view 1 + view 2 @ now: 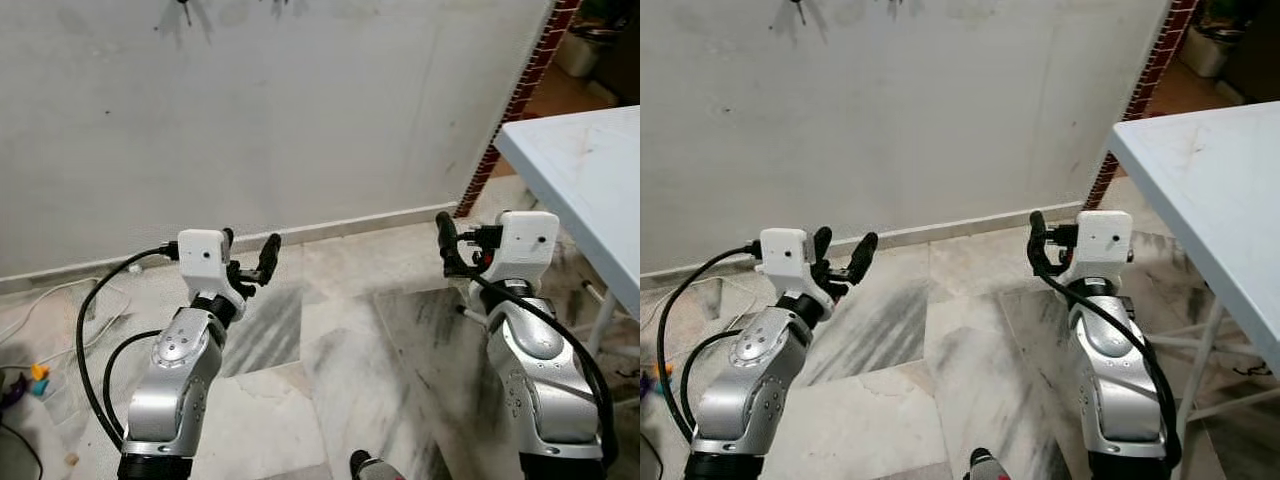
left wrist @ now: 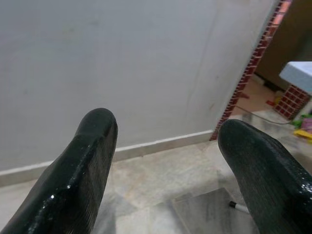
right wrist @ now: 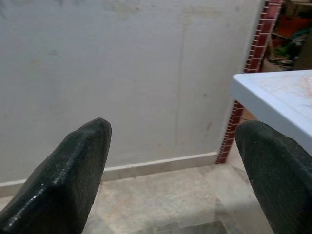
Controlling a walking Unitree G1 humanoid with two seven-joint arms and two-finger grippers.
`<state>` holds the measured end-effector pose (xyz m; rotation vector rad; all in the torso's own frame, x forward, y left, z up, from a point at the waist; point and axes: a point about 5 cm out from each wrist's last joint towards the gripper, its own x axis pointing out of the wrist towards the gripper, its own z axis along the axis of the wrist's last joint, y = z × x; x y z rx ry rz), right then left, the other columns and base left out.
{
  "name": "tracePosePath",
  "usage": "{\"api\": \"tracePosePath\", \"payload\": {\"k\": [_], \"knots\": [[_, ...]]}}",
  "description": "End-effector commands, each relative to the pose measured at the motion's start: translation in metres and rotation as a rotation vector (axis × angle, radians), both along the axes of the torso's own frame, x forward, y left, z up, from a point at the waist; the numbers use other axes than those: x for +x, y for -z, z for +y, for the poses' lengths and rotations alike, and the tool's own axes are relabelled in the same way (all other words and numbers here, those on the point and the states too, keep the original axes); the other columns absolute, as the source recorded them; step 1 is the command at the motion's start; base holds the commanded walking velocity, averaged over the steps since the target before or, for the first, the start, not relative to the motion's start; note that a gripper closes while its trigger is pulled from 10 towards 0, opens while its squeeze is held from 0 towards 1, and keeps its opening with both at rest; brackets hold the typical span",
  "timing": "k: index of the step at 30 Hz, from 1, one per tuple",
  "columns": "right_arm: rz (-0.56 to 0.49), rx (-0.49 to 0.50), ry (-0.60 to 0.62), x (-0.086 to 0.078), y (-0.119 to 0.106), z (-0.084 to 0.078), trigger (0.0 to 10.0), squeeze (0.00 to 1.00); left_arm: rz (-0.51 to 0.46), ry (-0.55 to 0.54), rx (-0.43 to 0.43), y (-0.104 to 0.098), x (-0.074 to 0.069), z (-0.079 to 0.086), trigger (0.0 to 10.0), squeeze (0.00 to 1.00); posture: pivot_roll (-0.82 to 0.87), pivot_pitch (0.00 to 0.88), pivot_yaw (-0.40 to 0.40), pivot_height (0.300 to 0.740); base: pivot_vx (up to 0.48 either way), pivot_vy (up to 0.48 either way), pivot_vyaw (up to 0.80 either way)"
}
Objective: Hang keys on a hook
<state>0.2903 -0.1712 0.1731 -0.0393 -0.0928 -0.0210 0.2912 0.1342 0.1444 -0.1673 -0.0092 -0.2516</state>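
Plainly, with both the left tool (image 1: 250,258) and right tool (image 3: 170,161) spread wide and empty facing the wall (image 1: 300,110), hanging may stall for want of keys.

wall (image 1: 300,110): plain white | floor (image 1: 330,340): grey marble | table (image 1: 590,170): white, right | brick pillar (image 1: 520,95)

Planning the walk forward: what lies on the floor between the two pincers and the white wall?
Bare marble floor up to the wall and its baseboard, seen in both eye views. Left pincer and right pincer both hang open.
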Motion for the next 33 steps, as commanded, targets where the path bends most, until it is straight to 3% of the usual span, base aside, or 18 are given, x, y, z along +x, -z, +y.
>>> {"api": "tracePosePath", "payload": {"k": [1, 33], "knots": [[-0.009, -0.002, 0.0, 0.0012, -0.0022, 0.0006, 10.0, 0.0, 0.009, 0.006, -0.006, 0.0019, 0.0008, 0.0011, 10.0, 0.0, -0.08, 0.166, 0.044, 0.74, 0.0, 0.0, -0.74], [-0.011, 0.006, -0.004, 0.0021, -0.0021, 0.0026, 10.0, 0.0, 0.019, 0.037, -0.019, 0.003, -0.0001, -0.0011, 10.0, 0.0, -0.07, 0.158, 0.049, 0.74, 0.0, 0.0, -0.74]]}}
